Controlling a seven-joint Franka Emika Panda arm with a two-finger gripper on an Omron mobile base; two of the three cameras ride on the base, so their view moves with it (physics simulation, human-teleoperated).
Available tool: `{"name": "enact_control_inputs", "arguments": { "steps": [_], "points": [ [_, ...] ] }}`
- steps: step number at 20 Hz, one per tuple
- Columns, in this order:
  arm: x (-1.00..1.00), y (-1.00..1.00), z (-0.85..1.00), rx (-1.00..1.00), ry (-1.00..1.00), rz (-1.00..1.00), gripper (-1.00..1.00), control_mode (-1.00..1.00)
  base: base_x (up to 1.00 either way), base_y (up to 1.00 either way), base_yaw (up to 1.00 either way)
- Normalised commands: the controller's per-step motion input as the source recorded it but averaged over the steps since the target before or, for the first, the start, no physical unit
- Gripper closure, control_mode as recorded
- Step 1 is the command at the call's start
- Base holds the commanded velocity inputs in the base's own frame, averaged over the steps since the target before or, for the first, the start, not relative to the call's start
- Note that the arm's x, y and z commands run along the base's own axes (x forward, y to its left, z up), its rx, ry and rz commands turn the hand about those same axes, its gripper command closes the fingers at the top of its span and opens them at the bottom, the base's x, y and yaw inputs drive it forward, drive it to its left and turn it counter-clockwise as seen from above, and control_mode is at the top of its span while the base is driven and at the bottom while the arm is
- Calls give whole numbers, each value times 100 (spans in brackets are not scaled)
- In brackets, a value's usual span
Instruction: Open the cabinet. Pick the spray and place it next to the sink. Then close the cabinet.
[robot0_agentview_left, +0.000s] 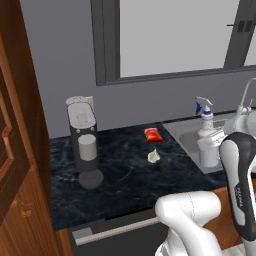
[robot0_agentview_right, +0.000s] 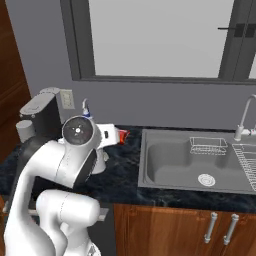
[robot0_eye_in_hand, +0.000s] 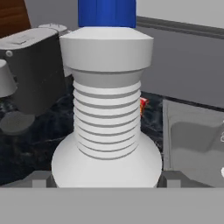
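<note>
The spray bottle (robot0_agentview_left: 205, 131) is held upright in the air above the counter near the sink (robot0_agentview_left: 186, 136), its blue collar and pale trigger nozzle showing above the white body. In the hand view the bottle (robot0_eye_in_hand: 107, 109) sits dead centre and very close, ribbed neck and blue collar between the two dark finger tips (robot0_eye_in_hand: 38, 178) at the bottom corners; the gripper (robot0_eye_in_hand: 105, 180) brackets the bottle's wide base on both sides. From the right base view the arm's white wrist covers most of the bottle, only its nozzle tip (robot0_agentview_right: 85, 107) peeking above. On the dark marbled counter (robot0_agentview_left: 125, 175) stand a grey coffee machine (robot0_agentview_left: 84, 145) to the left, a small red packet (robot0_agentview_left: 152, 134) near the back wall and a pale crumpled item (robot0_agentview_left: 153, 156) in front of it. The reddish-brown cabinet (robot0_agentview_left: 15, 150) fills the left edge, its door angled toward the camera. The steel sink basin (robot0_agentview_right: 190, 162) holds a wire rack (robot0_agentview_right: 207, 145)
</note>
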Motion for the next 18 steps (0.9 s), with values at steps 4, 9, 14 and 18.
{"name": "enact_control_inputs", "arguments": {
  "steps": [4, 9, 14, 18],
  "points": [
    [75, -3, -86, 0, -7, 23, 100, -100, 0, 0, 0],
    [62, 0, -84, 0, -6, 17, 100, -100, 0, 0, 0],
    [51, -22, -47, 1, -6, 10, 100, -100, 0, 0, 0],
    [48, -32, -9, 0, -7, 5, 100, -100, 0, 0, 0]
  ]
}}
